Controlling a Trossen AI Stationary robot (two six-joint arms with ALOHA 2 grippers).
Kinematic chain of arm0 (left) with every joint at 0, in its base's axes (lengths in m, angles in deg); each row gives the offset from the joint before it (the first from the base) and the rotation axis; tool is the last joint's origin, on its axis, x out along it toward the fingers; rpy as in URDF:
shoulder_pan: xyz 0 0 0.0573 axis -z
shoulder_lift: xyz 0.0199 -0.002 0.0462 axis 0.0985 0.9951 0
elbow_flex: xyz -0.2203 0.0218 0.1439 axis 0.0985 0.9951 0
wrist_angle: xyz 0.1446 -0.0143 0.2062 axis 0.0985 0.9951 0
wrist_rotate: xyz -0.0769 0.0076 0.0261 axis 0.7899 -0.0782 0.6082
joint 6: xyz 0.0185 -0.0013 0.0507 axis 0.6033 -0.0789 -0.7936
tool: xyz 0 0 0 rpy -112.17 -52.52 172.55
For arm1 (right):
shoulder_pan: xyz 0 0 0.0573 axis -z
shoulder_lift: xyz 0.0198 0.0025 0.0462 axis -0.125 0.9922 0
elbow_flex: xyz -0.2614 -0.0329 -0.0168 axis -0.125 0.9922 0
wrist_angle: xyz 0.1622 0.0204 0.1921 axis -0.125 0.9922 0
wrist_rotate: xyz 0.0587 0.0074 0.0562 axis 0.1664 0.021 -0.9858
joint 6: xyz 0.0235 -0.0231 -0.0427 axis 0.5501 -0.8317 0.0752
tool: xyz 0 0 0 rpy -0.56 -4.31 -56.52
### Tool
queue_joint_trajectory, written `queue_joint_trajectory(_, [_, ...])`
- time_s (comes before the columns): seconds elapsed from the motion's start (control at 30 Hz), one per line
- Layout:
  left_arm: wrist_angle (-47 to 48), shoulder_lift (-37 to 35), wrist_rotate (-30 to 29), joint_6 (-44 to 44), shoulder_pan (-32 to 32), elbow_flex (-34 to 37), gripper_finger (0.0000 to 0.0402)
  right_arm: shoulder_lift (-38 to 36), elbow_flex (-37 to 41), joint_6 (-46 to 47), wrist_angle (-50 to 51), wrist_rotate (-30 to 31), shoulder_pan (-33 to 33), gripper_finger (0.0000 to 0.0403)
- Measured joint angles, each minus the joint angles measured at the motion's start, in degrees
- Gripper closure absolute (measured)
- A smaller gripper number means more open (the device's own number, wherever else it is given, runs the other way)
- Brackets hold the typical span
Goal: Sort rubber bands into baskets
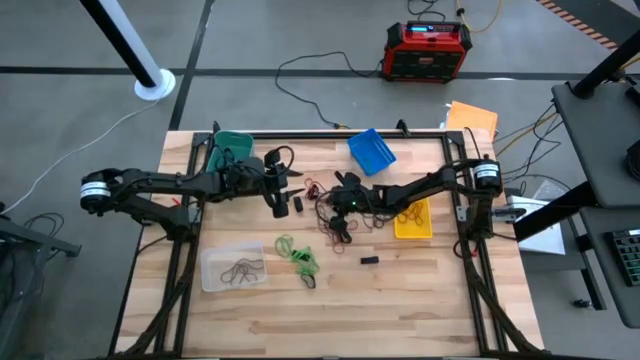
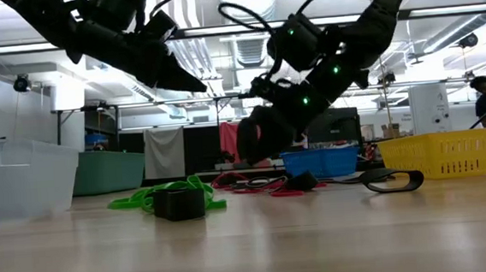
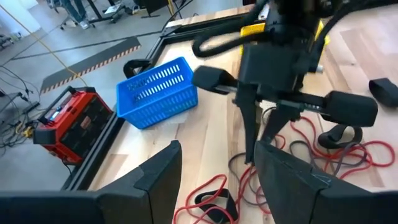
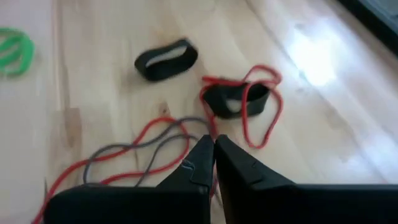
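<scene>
Where the thin red, grey and black rubber bands [image 1: 335,212] lie tangled near the middle of the pale wooden worktop [image 1: 400,300], the right gripper [image 4: 213,163] is down among them with its jaws pinched together; the wrist view shows the tips meeting right over a red strand, but whether that strand is actually caught between them cannot be told. Just beyond those tips lies a wide black loop wrapped by a thin red one [image 4: 242,99], and farther off a second wide black loop [image 4: 166,60] sits alone on the wood. A cluster of bright green bands [image 1: 298,255] lies nearer the front edge, beside the clear translucent plastic tray [image 1: 233,268], which holds a few dark bands. Another wide black fabric loop [image 1: 369,260] rests apart on bare wood. Around the pile stand the other baskets: the blue slatted tray [image 1: 371,150] at the far side, the teal-green tray [image 1: 232,145] at the far left corner, and the yellow tray [image 1: 413,220] to the right, under the right arm. The left gripper [image 3: 217,174] hangs above the worktop just left of the pile, its jaws partly open and holding nothing. On the floor beyond the worktop sits a red and black box with cables [image 1: 428,50].
</scene>
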Motion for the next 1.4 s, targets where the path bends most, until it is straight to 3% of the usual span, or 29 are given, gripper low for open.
queue_joint_trajectory(0.23, [0.06,0.00,0.31,3.15,0.00,0.00,0.0216,-2.68,-0.03,-1.65,2.92,2.27,-0.42,0.0394])
queue_joint_trajectory(0.47, [0.57,0.00,0.66,5.52,0.07,0.02,0.0216,-0.10,0.13,0.24,3.54,2.44,-0.38,0.0385])
queue_joint_trajectory(0.83, [0.97,0.00,0.71,7.12,0.07,0.04,0.0216,4.19,0.14,2.18,0.89,2.91,0.17,0.0287])
queue_joint_trajectory(1.0, [1.01,0.00,0.72,7.40,0.07,0.09,0.0216,4.25,0.11,1.91,0.68,2.96,0.27,0.0268])
queue_joint_trajectory(1.17, [1.02,0.00,0.74,7.45,0.07,0.15,0.0216,4.29,0.11,1.84,0.97,2.88,0.27,0.0286])
queue_joint_trajectory(1.4, [1.01,0.00,0.74,7.95,0.07,0.15,0.0216,4.31,0.11,1.69,1.40,2.39,0.25,0.0370])
